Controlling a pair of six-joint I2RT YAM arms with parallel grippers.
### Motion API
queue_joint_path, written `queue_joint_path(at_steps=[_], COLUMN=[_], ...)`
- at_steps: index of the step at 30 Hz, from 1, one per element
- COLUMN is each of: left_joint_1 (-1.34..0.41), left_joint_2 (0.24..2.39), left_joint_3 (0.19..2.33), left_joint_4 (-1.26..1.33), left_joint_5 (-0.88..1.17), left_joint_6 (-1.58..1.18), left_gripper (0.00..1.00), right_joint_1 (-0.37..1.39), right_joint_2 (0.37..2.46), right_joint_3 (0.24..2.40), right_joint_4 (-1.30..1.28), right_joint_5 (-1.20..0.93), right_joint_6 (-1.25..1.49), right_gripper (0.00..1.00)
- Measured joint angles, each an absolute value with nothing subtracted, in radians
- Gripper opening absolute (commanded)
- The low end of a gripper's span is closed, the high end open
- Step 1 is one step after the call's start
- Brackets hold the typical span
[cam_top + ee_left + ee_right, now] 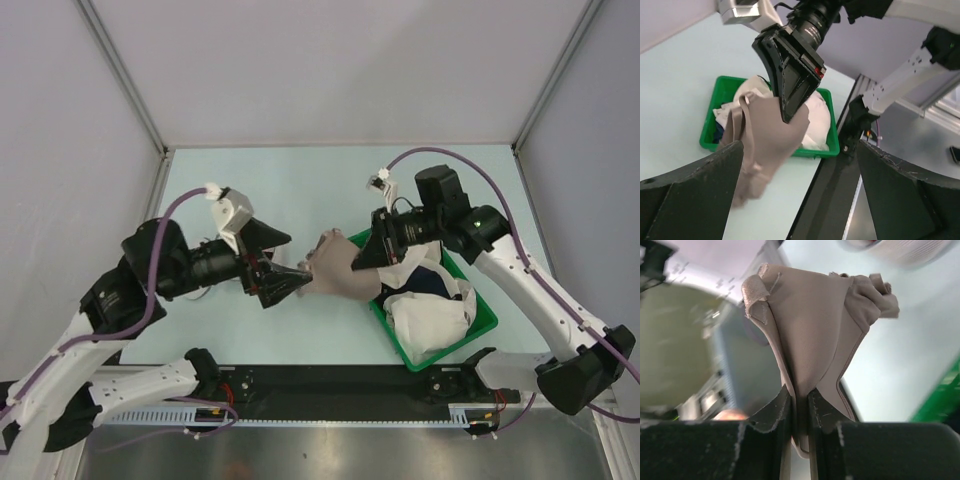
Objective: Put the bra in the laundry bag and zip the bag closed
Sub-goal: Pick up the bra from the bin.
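Pale teal tabletop (300, 180), with a taupe soft-cup fabric bra (330, 262) hanging mid-table between my arms.
My right gripper (353, 263) is clamped on a thin fold, just left of the green plastic basket (485, 320). My left gripper (302, 277) gapes beside it. I judge that fold could slip, or a strap could snag.

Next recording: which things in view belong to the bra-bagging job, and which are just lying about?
Job:
- bra, beige, pinched in the right gripper
- left gripper, jaws open, close to the bra
- laundry bag: on the table, partly hidden behind the left gripper

Lying about:
- green basket
- white garments in it
- navy garment in it
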State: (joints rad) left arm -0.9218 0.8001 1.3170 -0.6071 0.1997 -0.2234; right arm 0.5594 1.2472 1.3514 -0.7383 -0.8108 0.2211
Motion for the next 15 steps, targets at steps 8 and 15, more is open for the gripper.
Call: queue_joint_path(at_steps=[8, 15], left_joint_1=[-0.921, -0.920], left_joint_2=[0.965, 0.974], left_joint_3=[1.303, 1.232], left_joint_4=[-0.633, -0.617], left_joint_5=[0.358, 0.495], left_joint_6=[-0.158, -0.139], left_gripper=[1.00, 0.99], right_joint_1=[0.572, 0.615], right_joint_2=[1.197, 1.102], right_joint_3=[1.178, 1.139], right_joint_4=[-0.699, -0.591], right_joint_5=[-1.100, -1.225], right_joint_6=[0.267, 0.322], right_gripper=[0.00, 0.00])
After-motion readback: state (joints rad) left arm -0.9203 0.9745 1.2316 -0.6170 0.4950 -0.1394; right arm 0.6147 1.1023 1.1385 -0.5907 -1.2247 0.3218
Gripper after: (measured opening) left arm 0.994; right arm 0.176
